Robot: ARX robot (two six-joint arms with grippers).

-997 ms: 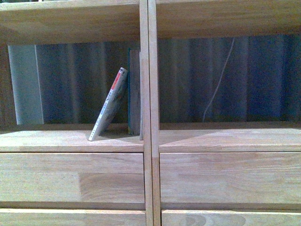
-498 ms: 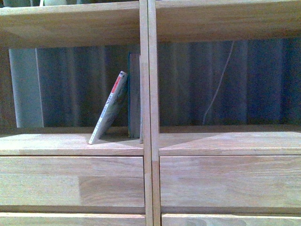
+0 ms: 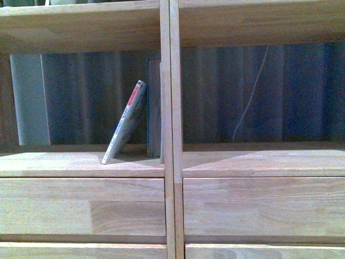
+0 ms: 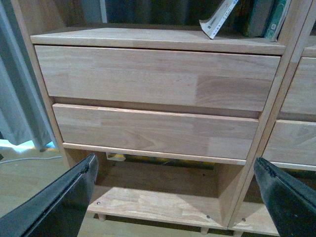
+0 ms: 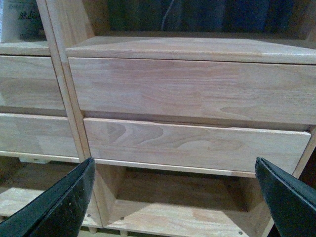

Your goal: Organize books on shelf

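Nothing among the contents had shifted since the earlier frames; only our front view had risen a little since the first of them, so the shelf (image 3: 167, 162) sat lower in it.

Compartment left of the central divider (image 3: 171, 108): we recorded two books. The teal book (image 3: 154, 108) stood upright against the divider. The thin paperback (image 3: 125, 122) leaned on it, top edge touching the teal cover, foot out on the board away from the divider.

Compartment right of the divider: we saw no books, only a pale cord (image 3: 249, 102) against the dark backing.

Drawers: fronts (image 4: 153, 79) closed on both sides of the divider.

Left gripper (image 4: 173, 197) and right gripper (image 5: 173, 197): we noted both spread wide, holding nothing, low before the drawers.
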